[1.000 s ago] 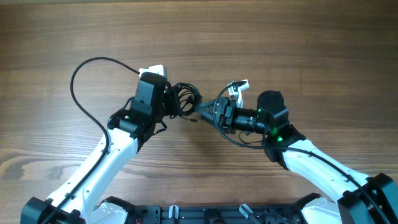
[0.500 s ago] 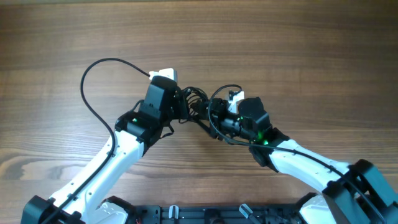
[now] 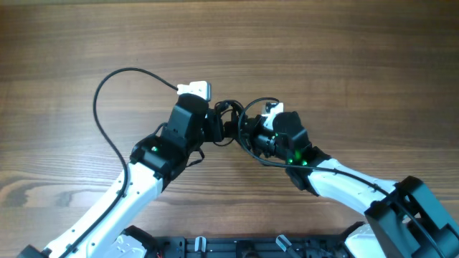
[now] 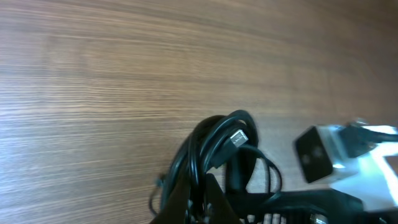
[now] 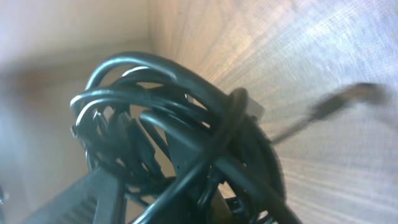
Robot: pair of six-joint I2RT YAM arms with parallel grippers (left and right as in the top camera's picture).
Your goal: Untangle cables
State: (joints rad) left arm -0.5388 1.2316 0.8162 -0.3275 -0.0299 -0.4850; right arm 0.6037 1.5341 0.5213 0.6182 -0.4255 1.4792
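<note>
The cables point(image 3: 228, 113) form one small black knotted bundle between my two grippers at the middle of the table. My left gripper point(image 3: 217, 127) is shut on the bundle's left side. In the left wrist view the loops point(image 4: 214, 140) rise from between its fingers point(image 4: 185, 186), with a small silver plug end point(image 4: 237, 137) on top. My right gripper point(image 3: 242, 133) presses into the bundle from the right and is shut on strands of it. The tangle point(image 5: 168, 118) fills the right wrist view and hides the jaws.
A thicker black arm wire point(image 3: 100, 122) arcs wide to the left of the left arm, up to its white wrist camera point(image 3: 195, 89). The wooden table point(image 3: 344, 57) extends on all sides. The arm bases point(image 3: 237, 247) stand at the near edge.
My right gripper moved left into the bundle and went from open to shut on it. The left arm shifted slightly right, still gripping the cables.
</note>
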